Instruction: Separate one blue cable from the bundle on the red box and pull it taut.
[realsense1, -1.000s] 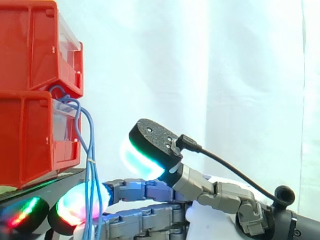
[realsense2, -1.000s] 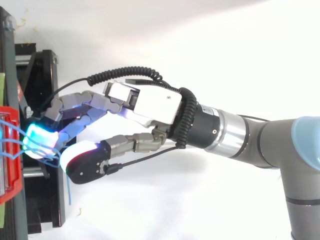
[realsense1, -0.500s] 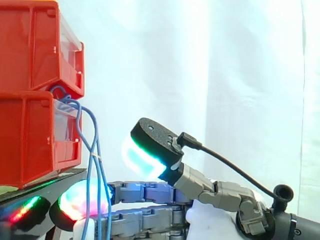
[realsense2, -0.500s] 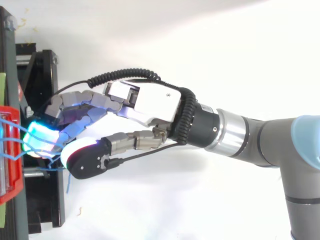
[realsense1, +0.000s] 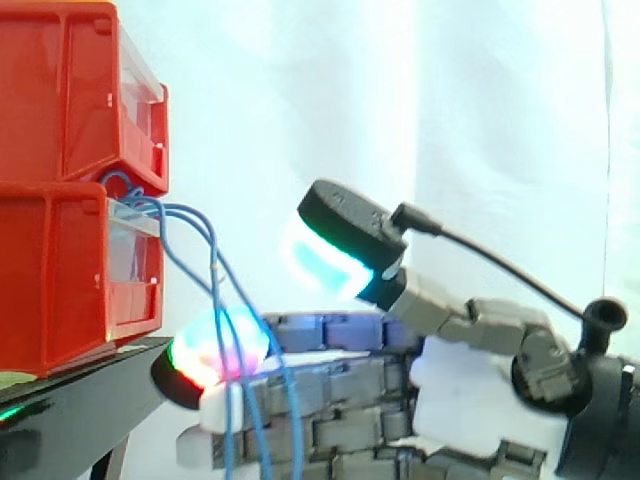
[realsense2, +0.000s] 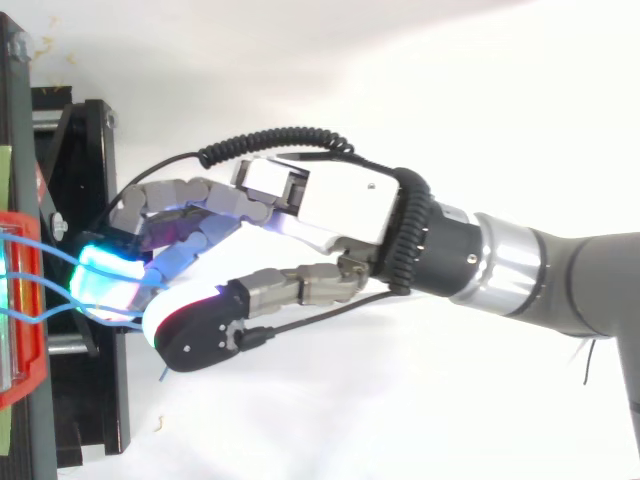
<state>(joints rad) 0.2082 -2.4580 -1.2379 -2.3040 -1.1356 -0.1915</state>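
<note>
Several thin blue cables come out of the lower red bin and slant down to the right to my hand. There they bend at a glowing fingertip and hang on down in front of the straight fingers. The strands seem draped over the fingers. The thumb stands apart above them. In the top view, several blue strands stretch from the red bin's edge to the cyan fingertips of the hand.
A second red bin is stacked on the lower one. Both rest on a black stand at the left. A white curtain hangs behind. The arm comes in from the right.
The hand has drawn back to the right, away from the bins, and risen a little. The blue cables, which hung nearly straight down, now slant out from the bin after the fingertips.
</note>
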